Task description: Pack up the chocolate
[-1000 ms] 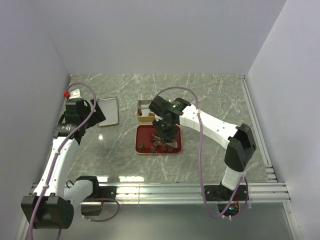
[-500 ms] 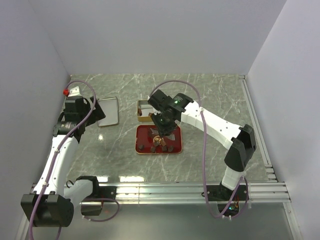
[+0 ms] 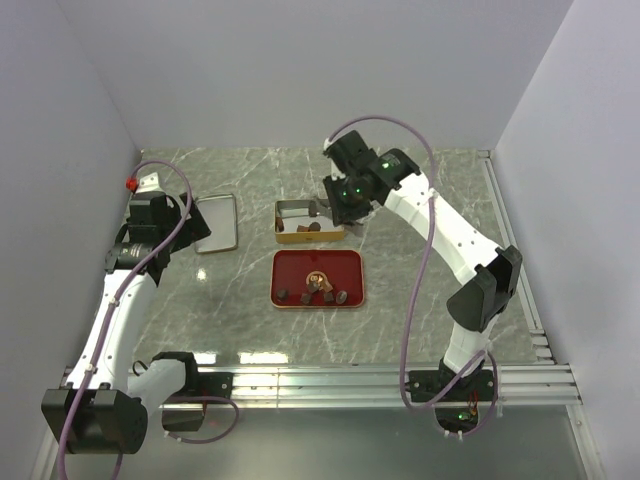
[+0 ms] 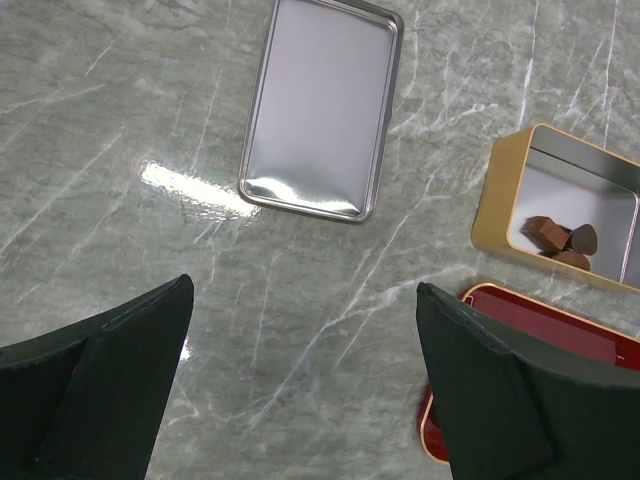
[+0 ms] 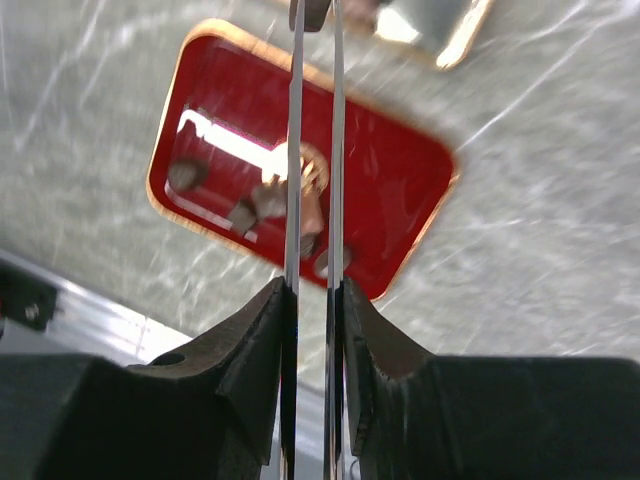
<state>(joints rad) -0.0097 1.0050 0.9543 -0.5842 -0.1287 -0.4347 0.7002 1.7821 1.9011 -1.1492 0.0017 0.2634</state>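
Note:
Several small dark chocolate pieces [image 3: 320, 290] lie on the red tray [image 3: 345, 264], one in a reddish-orange wrapper; they also show in the right wrist view [image 5: 246, 212]. A few pieces [image 4: 558, 240] lie in the gold tin [image 4: 503, 200]. My right gripper [image 3: 345, 205] is shut on the long metal tongs [image 5: 335, 150]. The tongs reach over the gold tin [image 3: 290, 236], and their tips pinch a small dark piece [image 5: 310, 10], cut off at the frame's top. My left gripper [image 4: 302, 290] is open and empty above the bare table, left of the tin.
The tin's silver lid [image 3: 217, 222] lies flat at the left, under my left arm; it also shows in the left wrist view [image 4: 320, 105]. The red tray [image 4: 520, 310] sits just in front of the tin. Walls close in the table on three sides.
My right arm has risen from the red tray and swung back over the gold tin, carrying the tongs. My left arm has not moved.

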